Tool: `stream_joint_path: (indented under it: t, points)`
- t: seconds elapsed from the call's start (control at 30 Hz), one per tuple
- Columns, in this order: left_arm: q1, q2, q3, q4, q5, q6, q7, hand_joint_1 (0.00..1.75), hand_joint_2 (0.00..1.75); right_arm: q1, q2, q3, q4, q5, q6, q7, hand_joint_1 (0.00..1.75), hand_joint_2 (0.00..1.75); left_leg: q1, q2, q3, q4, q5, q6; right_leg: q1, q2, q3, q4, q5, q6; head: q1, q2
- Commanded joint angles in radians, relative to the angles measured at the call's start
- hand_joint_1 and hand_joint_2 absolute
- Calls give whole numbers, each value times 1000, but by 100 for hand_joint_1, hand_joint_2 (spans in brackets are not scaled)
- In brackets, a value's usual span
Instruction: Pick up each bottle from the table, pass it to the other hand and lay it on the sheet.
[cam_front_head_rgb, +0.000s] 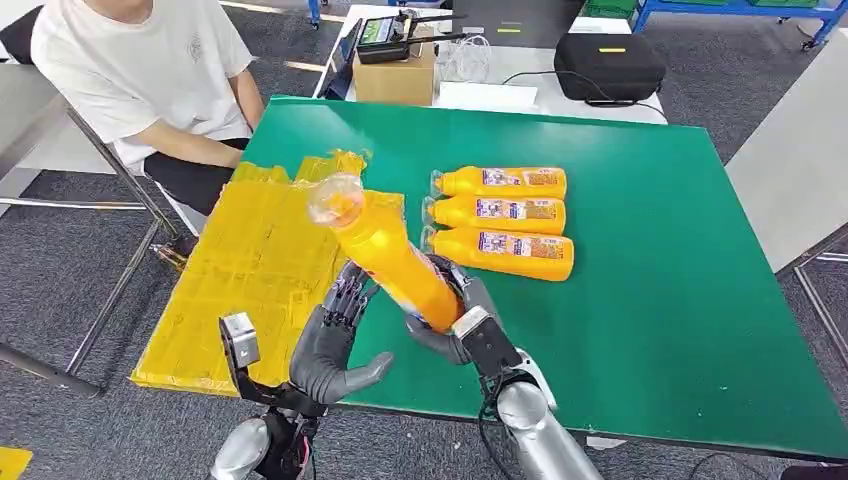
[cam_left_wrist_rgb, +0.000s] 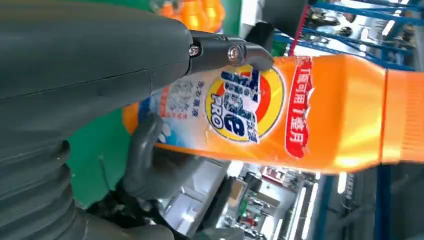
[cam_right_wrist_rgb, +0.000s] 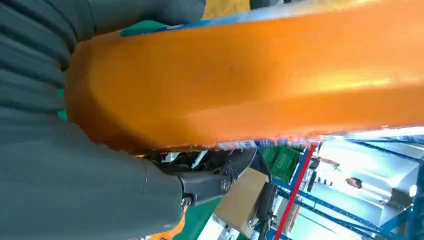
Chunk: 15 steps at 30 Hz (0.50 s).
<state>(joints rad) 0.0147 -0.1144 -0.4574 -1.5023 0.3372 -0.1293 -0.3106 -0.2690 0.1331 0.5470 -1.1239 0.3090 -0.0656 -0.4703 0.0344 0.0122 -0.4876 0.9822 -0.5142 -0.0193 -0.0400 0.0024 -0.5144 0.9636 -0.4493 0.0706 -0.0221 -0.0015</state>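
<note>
Person (cam_front_head_rgb: 150, 80) in a white T-shirt sits at the far left corner of the green table (cam_front_head_rgb: 680, 300), forearms resting near its edge. Just right of the person, a crumpled yellow sheet (cam_front_head_rgb: 250, 270) covers the left side of the table and hangs over its near and left edges.

Above the near edge of the sheet, the left hand (cam_front_head_rgb: 335, 345) reaches up from below with its fingers (cam_front_head_rgb: 345, 295) spread beside the orange bottle (cam_front_head_rgb: 385, 255), not yet touching it; its thumb juts out to the side, clear of the bottle. In the left wrist view a dark fingertip (cam_left_wrist_rgb: 235, 52) shows in front of the bottle, yet the hand is open, so this hand does not hold the bottle.

The bottle is lifted off the table and tilted, its clear cap end up over the sheet and its base down in the right hand (cam_front_head_rgb: 455, 315), which grips it around the base; the right wrist view shows the orange body pressed against that palm.

Further right, three more orange bottles (cam_front_head_rgb: 500, 215) lie side by side on the bare table, caps pointing left.

Behind the table stand a cardboard box (cam_front_head_rgb: 395, 75) and a black case (cam_front_head_rgb: 610, 65).
</note>
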Motion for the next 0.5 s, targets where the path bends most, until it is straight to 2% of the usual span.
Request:
stream_joint_path:
  t: [0.03, 0.17, 0.27, 0.33, 0.5]
  points:
    - [-63, 8, -43, 36, 26, 61, 22, 0, 175, -62, 26, 179, 145, 85, -51, -40, 175, 175, 0, 0, 2, -2, 0, 2, 1, 1, 2, -2, 0, -4, 0, 0]
    - [-74, 31, -81, 20, -18, 116, 17, 0, 175, -95, 32, 276, 213, 155, -128, -20, 175, 175, 0, 0, 2, -2, 0, 2, 1, 1, 0, -2, 0, -4, 0, 0]
    - [-79, 24, -67, 34, -13, 144, 26, 0, 175, -96, 31, 290, 207, 171, -142, -20, 175, 175, 0, -1, 1, -2, 0, 3, 1, 0, 1, -2, 0, -4, 0, 0]
    - [-84, 13, -51, 64, 15, 188, 82, 0, 175, -96, 24, 311, 195, 201, -168, 14, 175, 175, 0, 0, 0, -1, 0, 2, 0, 0, -1, -1, 0, -2, 0, 0]
    - [-88, 17, -49, 71, 16, 188, 83, 0, 175, -93, 23, 315, 194, 202, -168, 17, 175, 175, 0, -1, 1, -2, 0, 2, 0, -1, 0, -1, 0, -3, 0, 0]
